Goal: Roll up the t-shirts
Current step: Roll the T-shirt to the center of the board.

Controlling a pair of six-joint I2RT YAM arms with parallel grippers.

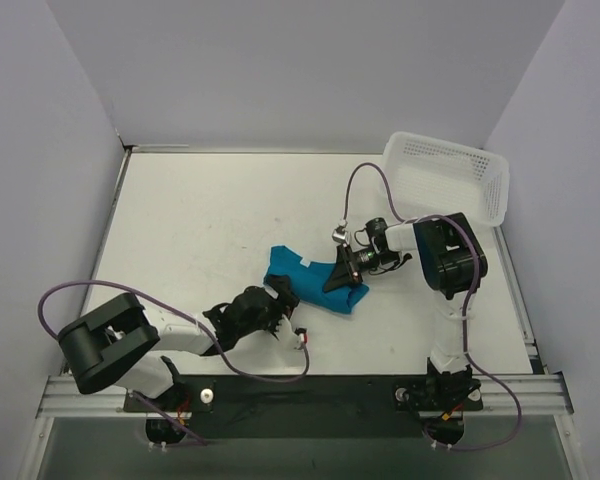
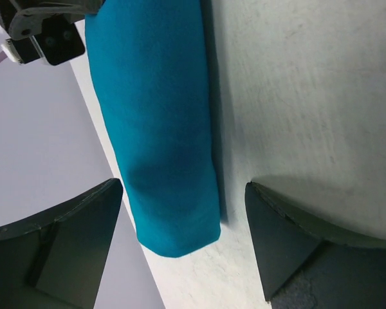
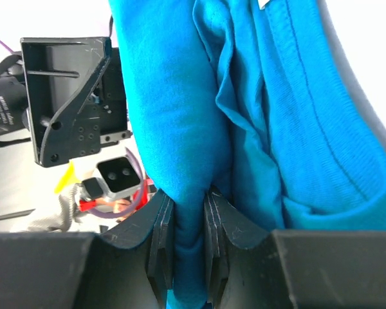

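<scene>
The teal-blue t-shirt (image 1: pixel 315 277) lies partly rolled into a bundle at the middle of the white table (image 1: pixel 200 230). My right gripper (image 1: pixel 340 276) comes in from the right and is shut on the t-shirt. In the right wrist view its jaws pinch a thick fold of the t-shirt (image 3: pixel 309 129) at the gripper (image 3: pixel 188 238). My left gripper (image 1: pixel 278 302) sits at the bundle's near-left end. In the left wrist view the left gripper (image 2: pixel 183 222) is open, its fingers (image 2: pixel 296 238) standing either side of the t-shirt's rolled end (image 2: pixel 161 129) without touching it.
A white mesh basket (image 1: pixel 450 175) stands at the back right corner, behind the right arm. Walls enclose the table on the left, back and right. The left arm's wrist (image 3: pixel 71 96) shows close by in the right wrist view.
</scene>
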